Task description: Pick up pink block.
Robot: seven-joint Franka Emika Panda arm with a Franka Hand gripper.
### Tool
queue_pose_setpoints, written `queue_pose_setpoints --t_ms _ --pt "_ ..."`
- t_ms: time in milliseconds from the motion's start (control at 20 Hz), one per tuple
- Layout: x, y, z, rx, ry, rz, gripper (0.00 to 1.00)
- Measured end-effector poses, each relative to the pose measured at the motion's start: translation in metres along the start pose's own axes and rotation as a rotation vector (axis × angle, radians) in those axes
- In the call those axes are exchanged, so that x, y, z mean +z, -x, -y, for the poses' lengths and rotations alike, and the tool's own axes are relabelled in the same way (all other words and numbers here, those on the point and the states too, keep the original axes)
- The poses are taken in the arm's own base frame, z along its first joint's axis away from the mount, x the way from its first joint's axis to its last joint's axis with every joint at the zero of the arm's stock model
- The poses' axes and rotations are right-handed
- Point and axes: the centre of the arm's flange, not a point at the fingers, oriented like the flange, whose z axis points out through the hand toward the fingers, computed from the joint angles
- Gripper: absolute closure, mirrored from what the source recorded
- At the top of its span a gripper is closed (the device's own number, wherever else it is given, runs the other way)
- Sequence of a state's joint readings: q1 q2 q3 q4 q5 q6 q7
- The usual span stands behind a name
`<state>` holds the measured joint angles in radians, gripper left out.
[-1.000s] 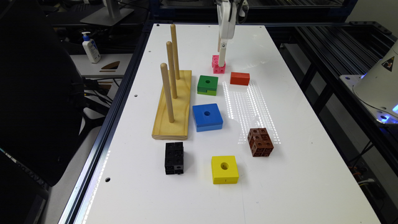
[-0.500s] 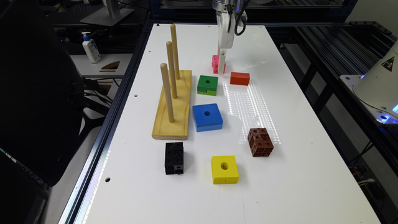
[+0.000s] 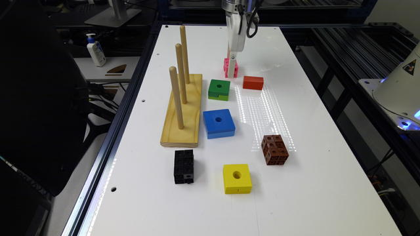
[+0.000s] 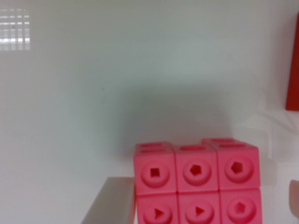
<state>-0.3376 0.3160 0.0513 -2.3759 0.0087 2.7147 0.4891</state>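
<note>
On the white bench point(image 3: 295, 183), a wooden peg board point(image 3: 182, 111) lies at the exterior view's left. Farther back, the white tool point(image 3: 232, 68) reaches down at the pink block point(image 3: 226, 67), which sits beside the green block point(image 3: 219, 89) and red block point(image 3: 253, 82). The tool is spread, not pinching.

Arm upright, end effector point(image 3: 232, 67) low at table level.

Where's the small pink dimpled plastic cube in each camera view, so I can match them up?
Exterior view: pink cube at the table's far end, partly behind the white hand.
Wrist view: pink cube close up, dimpled faces showing.
Shared landmark: the red-orange rectangular block beside it.
</note>
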Motion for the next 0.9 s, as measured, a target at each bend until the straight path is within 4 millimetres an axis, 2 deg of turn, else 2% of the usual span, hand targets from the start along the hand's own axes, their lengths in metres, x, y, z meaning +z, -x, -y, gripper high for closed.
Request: queue_pose_setpoints --t_ms 650,900 --pt "0.002 -0.002 0.003 -0.002 -0.001 0.000 0.00" --pt "0.016 -0.001 0.002 -0.001 0.000 0.006 0.00"
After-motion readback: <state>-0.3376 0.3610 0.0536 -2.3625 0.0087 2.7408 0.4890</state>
